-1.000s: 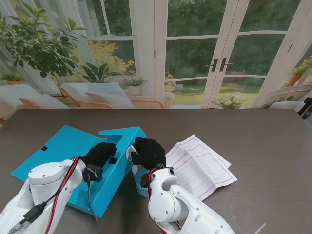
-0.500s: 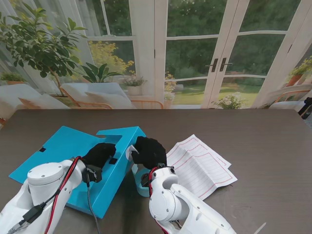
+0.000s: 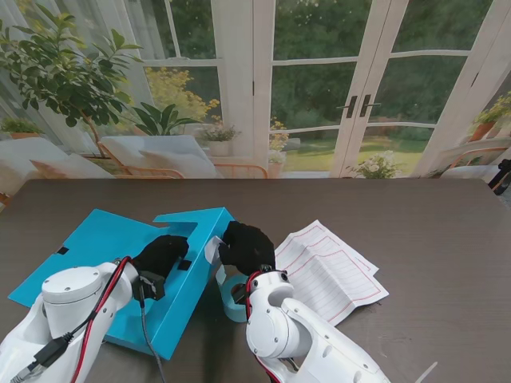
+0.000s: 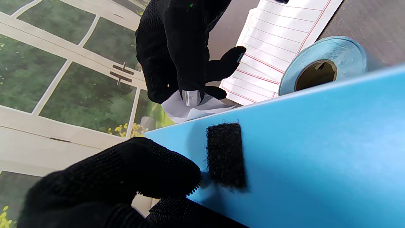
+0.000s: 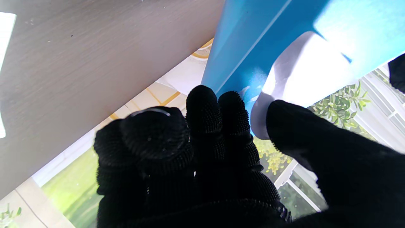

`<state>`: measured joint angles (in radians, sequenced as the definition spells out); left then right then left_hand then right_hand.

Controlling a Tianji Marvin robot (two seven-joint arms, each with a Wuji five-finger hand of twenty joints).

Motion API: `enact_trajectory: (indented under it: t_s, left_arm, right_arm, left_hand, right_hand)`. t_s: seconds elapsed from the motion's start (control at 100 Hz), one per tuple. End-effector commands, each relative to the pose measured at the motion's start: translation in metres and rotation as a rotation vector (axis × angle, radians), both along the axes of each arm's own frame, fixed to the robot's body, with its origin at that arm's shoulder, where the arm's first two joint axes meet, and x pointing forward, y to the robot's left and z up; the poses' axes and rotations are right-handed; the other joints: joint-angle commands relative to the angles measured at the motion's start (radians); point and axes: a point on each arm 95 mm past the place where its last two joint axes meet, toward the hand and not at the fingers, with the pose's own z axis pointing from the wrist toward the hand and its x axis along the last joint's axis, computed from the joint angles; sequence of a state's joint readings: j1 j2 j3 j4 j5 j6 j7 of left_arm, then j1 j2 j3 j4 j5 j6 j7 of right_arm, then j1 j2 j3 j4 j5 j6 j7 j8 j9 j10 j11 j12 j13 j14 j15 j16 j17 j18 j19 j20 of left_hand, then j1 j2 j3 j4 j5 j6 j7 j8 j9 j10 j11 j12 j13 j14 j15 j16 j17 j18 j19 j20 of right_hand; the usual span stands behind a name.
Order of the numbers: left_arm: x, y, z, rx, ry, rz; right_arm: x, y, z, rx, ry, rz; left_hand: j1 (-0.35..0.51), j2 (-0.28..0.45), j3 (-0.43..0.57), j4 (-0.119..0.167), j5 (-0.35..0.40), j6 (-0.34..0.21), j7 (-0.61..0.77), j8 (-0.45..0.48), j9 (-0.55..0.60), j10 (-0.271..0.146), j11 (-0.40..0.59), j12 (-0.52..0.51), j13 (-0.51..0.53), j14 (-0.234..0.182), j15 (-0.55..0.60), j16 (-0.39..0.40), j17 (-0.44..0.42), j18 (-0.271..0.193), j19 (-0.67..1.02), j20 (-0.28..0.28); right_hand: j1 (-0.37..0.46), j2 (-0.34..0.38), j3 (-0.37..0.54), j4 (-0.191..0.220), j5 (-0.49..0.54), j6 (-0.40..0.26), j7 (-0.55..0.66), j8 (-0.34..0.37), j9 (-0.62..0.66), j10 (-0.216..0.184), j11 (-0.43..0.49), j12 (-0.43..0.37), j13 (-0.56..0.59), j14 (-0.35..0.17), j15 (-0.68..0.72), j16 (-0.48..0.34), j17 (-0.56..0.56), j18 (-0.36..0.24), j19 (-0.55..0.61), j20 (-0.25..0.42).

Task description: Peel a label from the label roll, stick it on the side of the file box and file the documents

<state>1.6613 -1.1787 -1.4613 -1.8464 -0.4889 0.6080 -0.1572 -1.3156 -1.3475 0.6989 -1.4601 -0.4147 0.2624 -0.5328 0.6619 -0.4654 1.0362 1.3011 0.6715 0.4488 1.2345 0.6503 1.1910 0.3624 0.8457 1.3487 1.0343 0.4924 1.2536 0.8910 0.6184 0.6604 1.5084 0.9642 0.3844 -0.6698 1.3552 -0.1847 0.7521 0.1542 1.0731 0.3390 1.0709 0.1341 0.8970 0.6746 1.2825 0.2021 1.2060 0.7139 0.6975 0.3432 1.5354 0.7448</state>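
The blue file box (image 3: 104, 247) lies opened out on the table's left side. My left hand (image 3: 162, 255) is shut on its right panel, fingers (image 4: 126, 177) beside a black velcro patch (image 4: 226, 155). My right hand (image 3: 246, 246) is shut on a white label (image 4: 190, 107), pinching it against the box's side edge (image 5: 253, 41). There the label (image 5: 303, 76) lies partly on the blue surface, under my thumb. The blue label roll (image 3: 231, 291) stands just nearer to me than the right hand. The lined documents (image 3: 327, 267) lie to the right.
Dark wooden table (image 3: 431, 231) with bare surface to the right of and beyond the papers. A window backdrop runs along the far edge. My right forearm (image 3: 279, 335) partly covers the roll.
The file box has slid slightly to the left with my left hand on it. My right hand has crept a little farther from me along the box's side, still holding the label.
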Motion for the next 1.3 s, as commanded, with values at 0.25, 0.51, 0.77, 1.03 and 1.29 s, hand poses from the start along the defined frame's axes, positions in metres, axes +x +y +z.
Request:
enact_trajectory:
  t_s: [0.25,0.51,0.77,1.03,1.29]
  left_arm:
    - [-0.004,-0.006,0.008,-0.014,-0.019,-0.057]
    - [-0.004,-0.003,0.004,-0.003,-0.038,-0.092]
    - [-0.004,0.000,0.003,0.009,-0.062,-0.100]
    - [0.000,0.004,0.003,-0.008,-0.075,-0.102]
    - [0.004,0.007,0.004,-0.005,-0.083,-0.107]
  right_arm:
    - [0.003,0.000,-0.004,-0.005,0.032,0.005]
    - [0.002,0.000,-0.006,-0.003,0.039,0.011]
    - [-0.001,0.000,-0.007,0.004,0.045,0.024]
    - [-0.010,0.005,-0.002,0.017,0.034,0.049]
    - [-0.022,0.011,-0.001,0.018,0.020,0.086]
  left_hand:
    - [-0.017,0.020,0.029,0.015,0.030,0.025,0.039,0.016,0.014,-0.054,0.019,0.009,0.029,0.022,0.086,0.016,0.000,0.005,-0.005,-0.015]
    - [-0.006,0.000,0.027,0.021,0.033,0.024,0.043,0.015,0.017,-0.061,0.022,0.008,0.037,0.012,0.084,0.010,0.007,-0.004,0.000,-0.016]
    - [0.005,-0.015,0.021,0.031,0.043,0.018,0.047,0.013,0.024,-0.066,0.026,0.004,0.048,0.007,0.088,-0.001,0.019,-0.008,0.010,-0.023]
    - [0.003,-0.008,0.014,0.030,0.045,0.012,0.045,0.010,0.025,-0.063,0.024,0.005,0.042,0.012,0.089,0.000,0.012,-0.008,0.007,-0.029]
    - [-0.006,0.001,0.008,0.020,0.047,-0.001,0.034,0.003,0.012,-0.057,-0.004,0.002,0.009,0.024,0.064,0.008,-0.022,-0.021,-0.008,-0.032]
  right_hand:
    - [-0.043,0.021,-0.010,0.033,-0.143,0.003,-0.199,-0.019,-0.042,-0.004,0.011,-0.012,0.017,0.039,-0.024,-0.009,0.037,-0.027,0.054,0.002]
    - [-0.051,0.020,-0.018,0.031,-0.157,0.003,-0.210,-0.018,-0.052,-0.002,0.014,-0.014,0.018,0.043,-0.029,-0.011,0.028,-0.028,0.055,0.004]
    - [-0.055,0.017,-0.023,0.029,-0.151,0.002,-0.213,-0.017,-0.053,-0.001,0.014,-0.017,0.017,0.051,-0.030,-0.011,0.027,-0.028,0.057,0.006]
    - [-0.060,0.009,-0.025,0.029,-0.146,0.002,-0.215,-0.016,-0.053,0.002,0.013,-0.018,0.016,0.051,-0.030,-0.011,0.024,-0.027,0.058,0.007]
    - [-0.072,-0.025,-0.031,0.024,-0.145,0.002,-0.219,-0.018,-0.056,-0.002,0.012,-0.018,0.017,0.046,-0.031,-0.012,0.024,-0.027,0.058,0.007]
